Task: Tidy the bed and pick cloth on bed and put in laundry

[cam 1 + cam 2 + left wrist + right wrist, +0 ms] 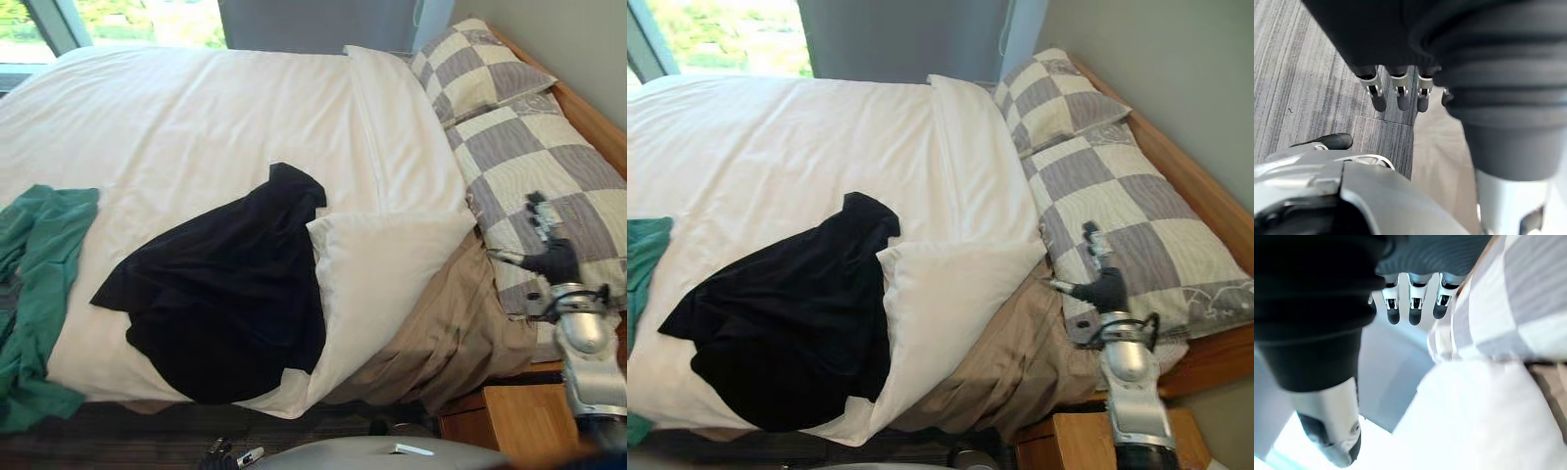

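- The right hand's (1105, 287) fingers (1411, 308) are stretched out and relaxed, with the thumb spread to one side and nothing between them.
- That hand hovers just above the near end of the long checked pillow (549, 186), beside the spot where the tan sheet (451, 333) lies bare and rumpled. It looks placed to straighten the head of the bed, not to lift a cloth.
- The left hand (1422, 90) hangs low by the bedside. Its fingers (1400, 95) are straight and empty above the grey floor (1303, 73), and it seems to be kept out of the way while the other arm works.
- The black cloth (220, 304) lies crumpled on the white duvet (196, 127), well apart from both hands. Its right edge touches the duvet's folded-over corner. I cannot tell whether it runs under the fold.
- The duvet's corner is folded back, which is probably why the sheet beneath it is exposed.
- The green cloth (39, 284) drapes over the bed's near edge and hangs partly down the side, the farthest thing from the right hand.
- A smaller checked pillow (475, 69) leans near the wooden headboard (598, 117).
- By my reading the tidying has barely begun. Both cloths are yet to be picked up, and the black one is the nearer reach.
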